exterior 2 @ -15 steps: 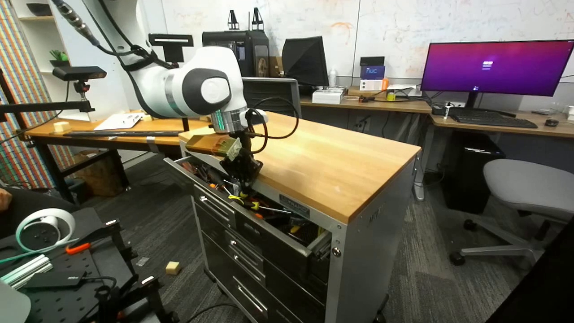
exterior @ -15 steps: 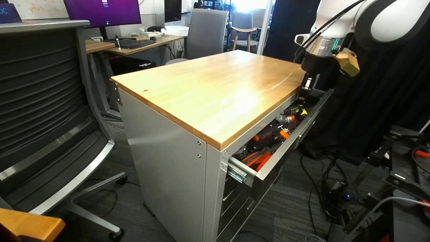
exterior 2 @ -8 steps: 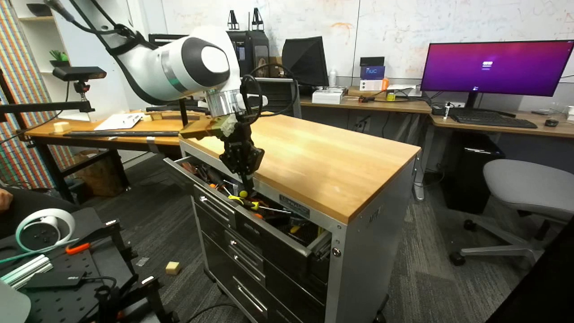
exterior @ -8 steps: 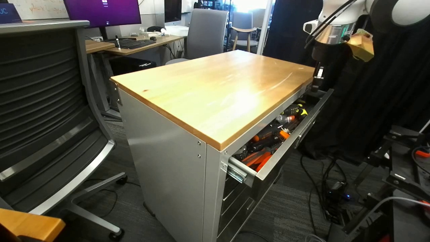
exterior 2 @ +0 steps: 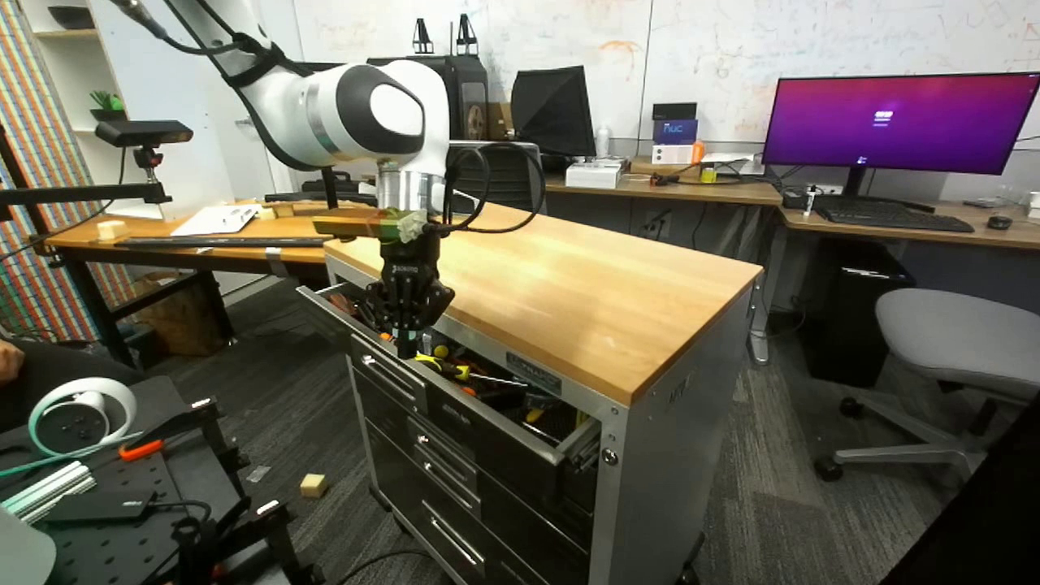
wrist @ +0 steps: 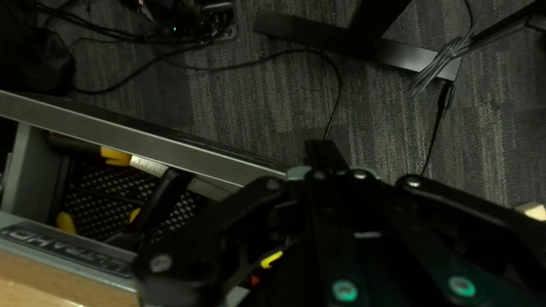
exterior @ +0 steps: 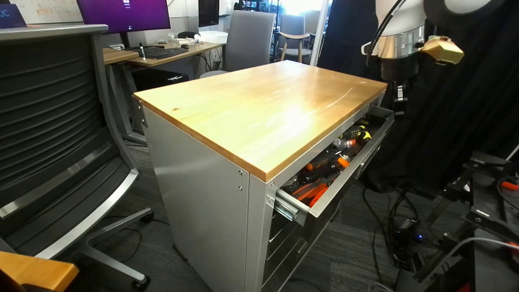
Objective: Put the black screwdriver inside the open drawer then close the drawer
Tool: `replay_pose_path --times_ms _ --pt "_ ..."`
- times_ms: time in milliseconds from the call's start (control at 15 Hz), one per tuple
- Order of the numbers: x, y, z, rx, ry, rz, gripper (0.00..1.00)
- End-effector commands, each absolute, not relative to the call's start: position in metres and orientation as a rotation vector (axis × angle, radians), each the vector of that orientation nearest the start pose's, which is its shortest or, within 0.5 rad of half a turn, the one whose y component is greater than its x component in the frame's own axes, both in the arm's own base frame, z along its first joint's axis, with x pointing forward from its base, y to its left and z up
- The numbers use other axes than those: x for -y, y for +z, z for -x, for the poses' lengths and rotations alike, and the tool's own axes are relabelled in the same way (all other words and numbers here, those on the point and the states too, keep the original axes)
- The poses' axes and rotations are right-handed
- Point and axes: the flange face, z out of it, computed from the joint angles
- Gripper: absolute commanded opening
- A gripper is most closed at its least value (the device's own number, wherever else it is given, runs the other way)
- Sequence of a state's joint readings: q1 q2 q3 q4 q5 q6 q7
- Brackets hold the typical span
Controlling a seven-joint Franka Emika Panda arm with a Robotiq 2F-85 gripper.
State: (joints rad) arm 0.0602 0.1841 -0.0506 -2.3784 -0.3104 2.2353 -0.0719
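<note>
Over there a white, scribbled whiteboard wall rises behind brown wooden desks; streaky dark-grey carpet spreads underfoot, and a black cloth curtain hangs.

V. glossy wood cabinet top, smooth mtl. drawer, matt cloth curtain, rough carpet

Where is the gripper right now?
In an exterior view, the gripper is left of centre, near the front edge of the open drawer and, in the picture, just left of the yellow screwdriver inside.
</note>
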Motion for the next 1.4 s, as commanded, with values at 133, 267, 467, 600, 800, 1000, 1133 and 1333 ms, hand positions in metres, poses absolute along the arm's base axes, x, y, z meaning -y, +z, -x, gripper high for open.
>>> replay_pose_path --times_ms 133,267,467,600,800,1000,1133,1333 --pt "0.003 0.188 -0.498 0.517 0.675 3.213 0.06" --pt "0.004 0.173 -0.497 0.588 0.843 3.097 0.05" --pt "0.011 0.161 -0.501 0.56 1.016 3.013 0.05" --pt "0.011 0.156 -0.51 0.522 0.974 3.068 0.05" --pt "0.006 0.151 -0.524 0.516 0.834 3.143 0.05" --pt "-0.004 0.16 -0.525 0.462 0.69 3.253 0.06" --pt "-0.009 0.168 -0.527 0.415 0.568 3.294 0.05" --pt "-0.012 0.172 -0.529 0.305 0.393 3.335 0.06"
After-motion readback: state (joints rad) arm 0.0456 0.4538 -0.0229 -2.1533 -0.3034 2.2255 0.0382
